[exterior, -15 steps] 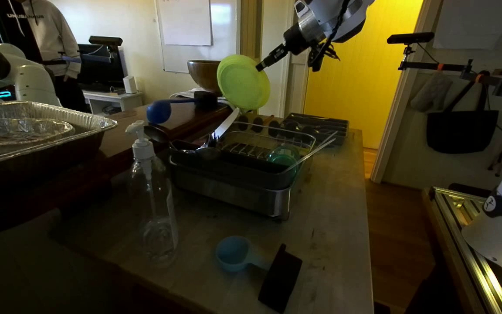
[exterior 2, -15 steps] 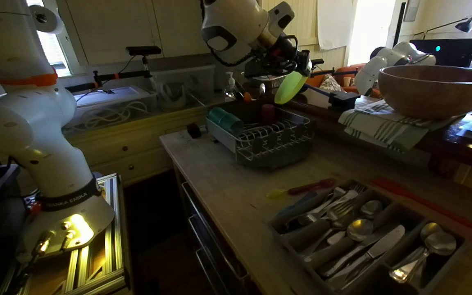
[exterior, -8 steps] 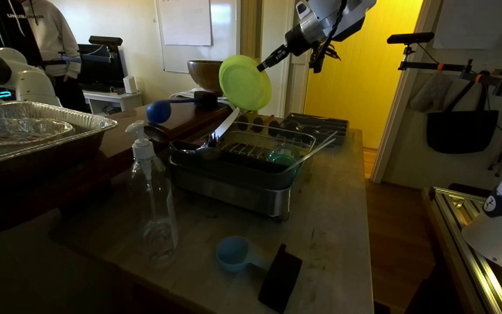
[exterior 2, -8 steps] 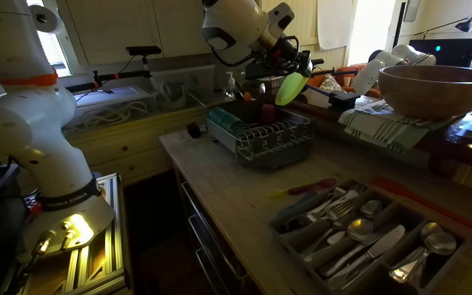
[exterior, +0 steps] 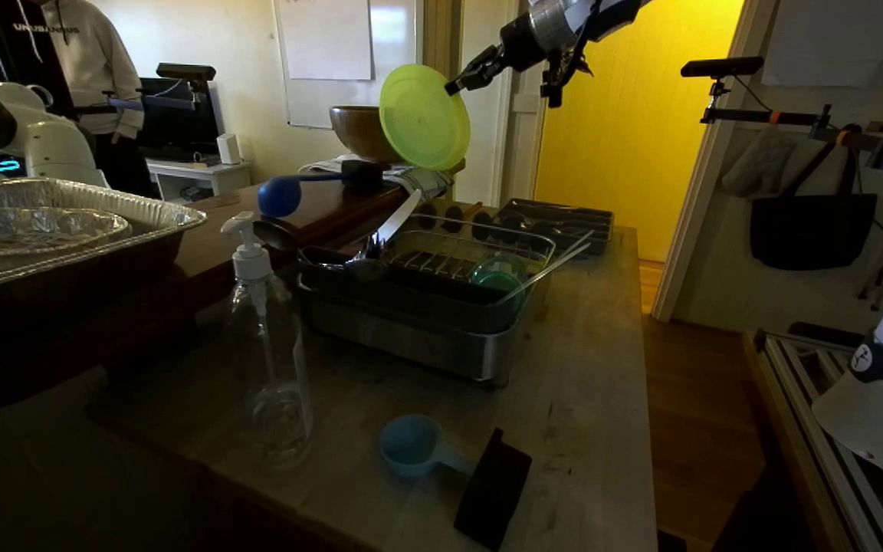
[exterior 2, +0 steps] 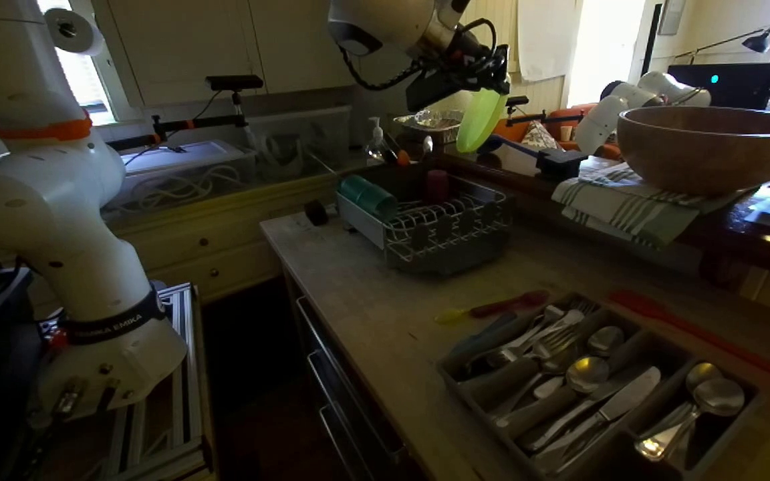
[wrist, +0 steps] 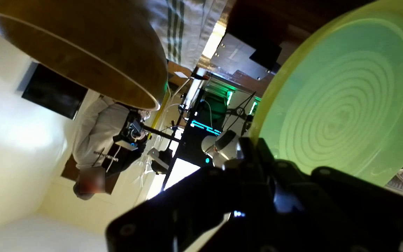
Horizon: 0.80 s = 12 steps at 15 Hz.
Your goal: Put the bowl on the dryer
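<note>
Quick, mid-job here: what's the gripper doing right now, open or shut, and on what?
Gripper: closed, holding the lime-green bowl by its rim.

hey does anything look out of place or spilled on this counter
No spill shows. A red utensil and a red-handled yellow one lie loose on the counter, outside the cutlery tray; that looks untidy. The lime-green bowl tilts steeply, but the pincer grips its rim, so that seems intended.
</note>
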Tool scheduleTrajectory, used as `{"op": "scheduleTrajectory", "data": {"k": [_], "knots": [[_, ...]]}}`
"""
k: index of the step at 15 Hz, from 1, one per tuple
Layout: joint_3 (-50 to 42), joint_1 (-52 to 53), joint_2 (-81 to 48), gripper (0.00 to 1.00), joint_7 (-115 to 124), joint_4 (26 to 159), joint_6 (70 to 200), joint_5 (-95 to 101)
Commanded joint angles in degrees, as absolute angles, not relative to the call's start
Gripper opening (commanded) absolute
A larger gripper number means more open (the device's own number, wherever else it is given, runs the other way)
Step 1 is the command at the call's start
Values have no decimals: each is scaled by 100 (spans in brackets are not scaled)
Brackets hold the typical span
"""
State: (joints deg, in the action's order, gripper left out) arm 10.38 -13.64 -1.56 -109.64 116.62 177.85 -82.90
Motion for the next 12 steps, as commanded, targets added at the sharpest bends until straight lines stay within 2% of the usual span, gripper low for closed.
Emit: {"op": "scheduleTrajectory", "data": {"k": [1, 12], "knots": [[1009, -1421, -49, 1, -12423, 11532, 17548, -9290], [768, -1555, 64, 1, -15300, 12161, 16321, -11025]]}}
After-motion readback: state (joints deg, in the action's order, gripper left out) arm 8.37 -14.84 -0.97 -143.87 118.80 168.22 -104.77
